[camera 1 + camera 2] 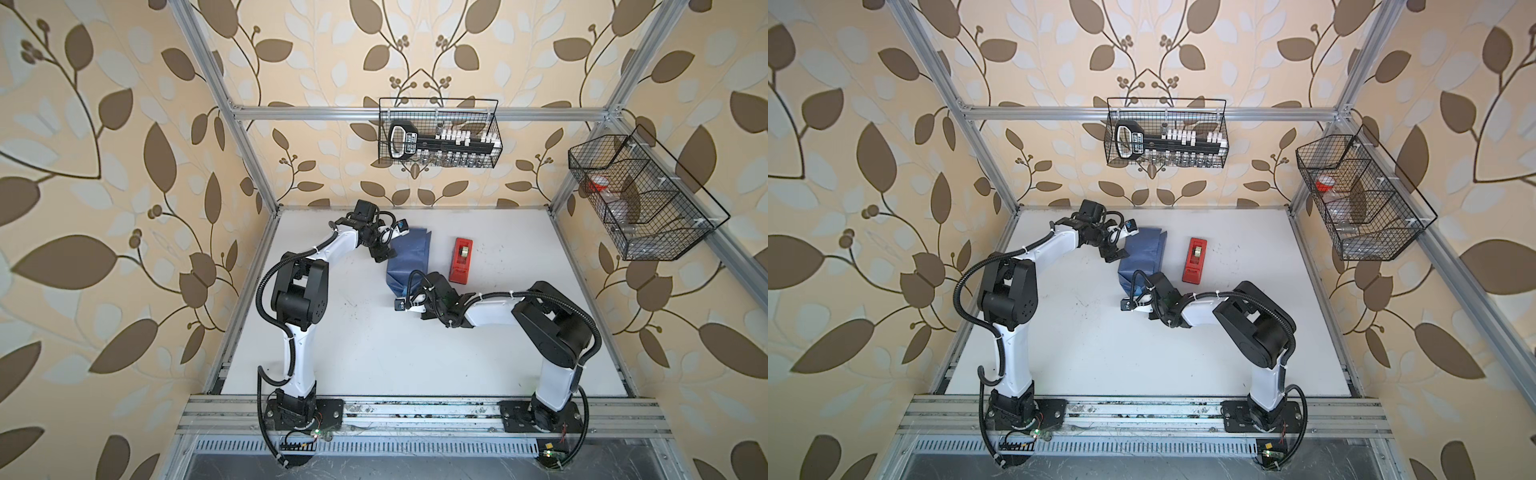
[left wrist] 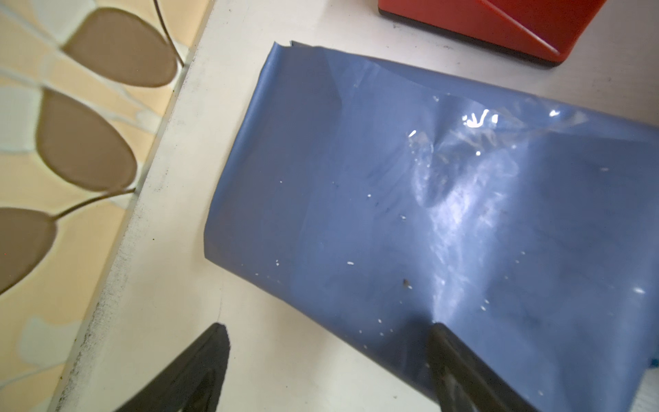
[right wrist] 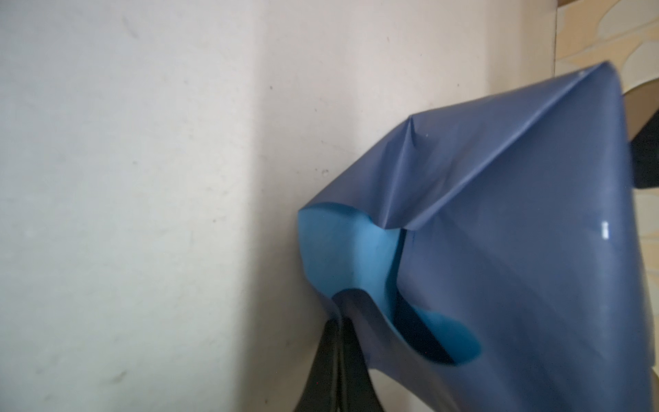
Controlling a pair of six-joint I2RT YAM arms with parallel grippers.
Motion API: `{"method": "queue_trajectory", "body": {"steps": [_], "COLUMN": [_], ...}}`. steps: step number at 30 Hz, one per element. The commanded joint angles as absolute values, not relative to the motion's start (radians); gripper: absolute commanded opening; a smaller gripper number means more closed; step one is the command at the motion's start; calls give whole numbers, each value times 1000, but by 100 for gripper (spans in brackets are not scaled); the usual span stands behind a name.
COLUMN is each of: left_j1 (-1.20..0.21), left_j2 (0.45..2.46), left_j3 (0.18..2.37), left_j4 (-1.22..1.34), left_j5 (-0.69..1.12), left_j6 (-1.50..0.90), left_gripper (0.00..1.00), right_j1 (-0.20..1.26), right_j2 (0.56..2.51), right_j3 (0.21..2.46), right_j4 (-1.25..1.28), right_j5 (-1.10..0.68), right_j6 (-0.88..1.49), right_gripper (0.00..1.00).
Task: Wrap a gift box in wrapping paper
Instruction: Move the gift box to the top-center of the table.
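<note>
your right gripper [image 3: 338, 342] is clamped on the near edge of the wrapping paper [image 3: 517, 249], draped beside the red dispenser [image 1: 461, 259]; your left gripper [image 2: 328, 326] hovers over it, spread apart. a hard pull could tear the thin sheet.

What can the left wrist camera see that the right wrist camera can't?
Only the left wrist view shows the red tape dispenser; both show at least part of the left gripper, which is open with one finger over the wrapping paper. Only the right wrist view shows the paper's light-blue inside and the right gripper, shut on the paper's edge. Both show the paper's dark-blue outside and the white table.
</note>
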State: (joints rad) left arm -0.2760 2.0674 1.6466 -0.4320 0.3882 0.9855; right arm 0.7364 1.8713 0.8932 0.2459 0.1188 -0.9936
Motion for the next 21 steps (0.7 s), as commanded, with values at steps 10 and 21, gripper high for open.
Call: {"method": "queue_trajectory", "body": {"steps": [10,21], "left_j1": [-291,-267], "left_j2": [1865,1671], "left_j3": [1417,1286], "left_j4": [-531,-535], "left_j5": [449,649], "left_j6": [1078,1169], "left_gripper": [91,99], "right_j1": [730,743], "right_j2": [1656,1594], "right_j3": [770,772], "right_j4": [174,119], "right_j5": [27,9], "right_j6": [-884,-698], "right_gripper": [0,0]}}
